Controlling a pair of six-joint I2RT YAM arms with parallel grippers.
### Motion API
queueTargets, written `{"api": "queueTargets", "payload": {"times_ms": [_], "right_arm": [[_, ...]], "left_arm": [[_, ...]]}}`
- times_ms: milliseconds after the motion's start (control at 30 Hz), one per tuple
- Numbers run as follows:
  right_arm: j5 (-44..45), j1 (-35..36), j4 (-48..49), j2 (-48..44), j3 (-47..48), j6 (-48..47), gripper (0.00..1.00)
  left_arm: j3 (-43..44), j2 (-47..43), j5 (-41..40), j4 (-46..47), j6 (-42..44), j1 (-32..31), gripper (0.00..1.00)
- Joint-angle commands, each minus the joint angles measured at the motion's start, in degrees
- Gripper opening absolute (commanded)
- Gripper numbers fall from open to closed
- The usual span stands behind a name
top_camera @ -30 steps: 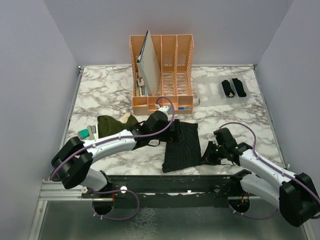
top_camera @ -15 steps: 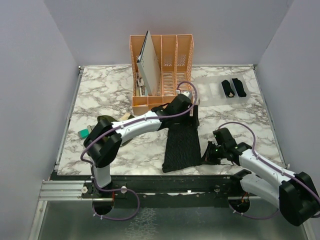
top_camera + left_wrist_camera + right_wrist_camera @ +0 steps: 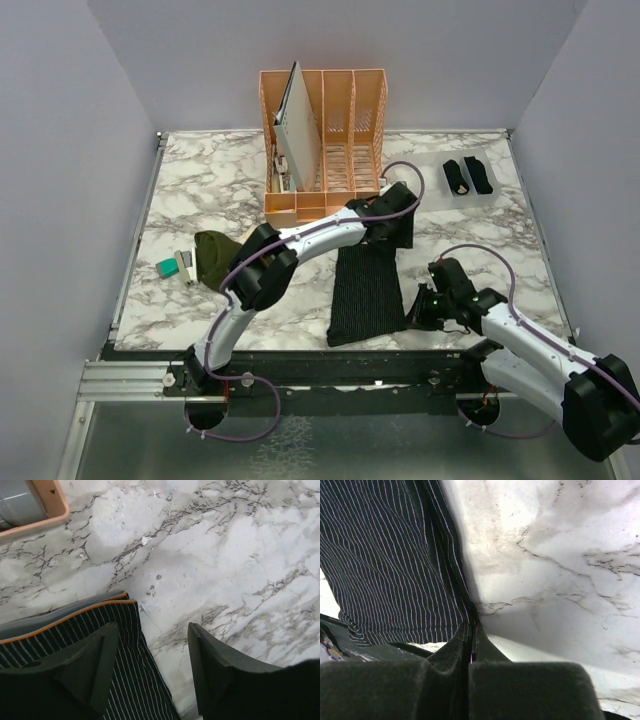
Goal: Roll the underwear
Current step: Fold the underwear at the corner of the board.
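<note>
A black finely striped pair of underwear (image 3: 366,290) lies flat in a long strip near the table's front. My left gripper (image 3: 398,232) is open over its far right corner; in the left wrist view (image 3: 150,645) one finger stands over the striped cloth (image 3: 75,630) with its orange-edged waistband, the other over bare marble. My right gripper (image 3: 418,310) is shut on the strip's near right edge (image 3: 460,605). An olive-green pair (image 3: 214,256) lies crumpled at the left. Two black rolled bundles (image 3: 467,176) lie at the back right.
An orange file rack (image 3: 324,150) with a grey board in it stands at the back centre, just behind my left gripper; its corner shows in the left wrist view (image 3: 30,510). A small teal block (image 3: 168,266) lies at the left beside the olive pair.
My left arm has swung from over the far left part of the striped pair to its far right corner, by the rack. The olive pair is uncovered. My right gripper has held still.
</note>
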Motion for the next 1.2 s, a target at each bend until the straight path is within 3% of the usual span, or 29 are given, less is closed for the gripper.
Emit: {"api": "queueTargets", "payload": {"times_ms": [0,667,1167], "right_arm": [[1.83,0.29,-2.49,-1.49,-1.26,-1.17,0.00],[0.84,0.29,-2.18,-3.55,-1.40,-1.92,0.00],[-0.01,0.29,-1.77,-5.32,-1.49,-2.37,0.00]], "left_arm": [[7.69,5.47,-1.49,-9.79,-1.40,-0.55,0.63],[20.65,15.37,-2.26,-17.10,-0.84,-0.77,0.55],[20.70,21.75,-5.02,-23.72,3.75,-0.91,0.52]]}}
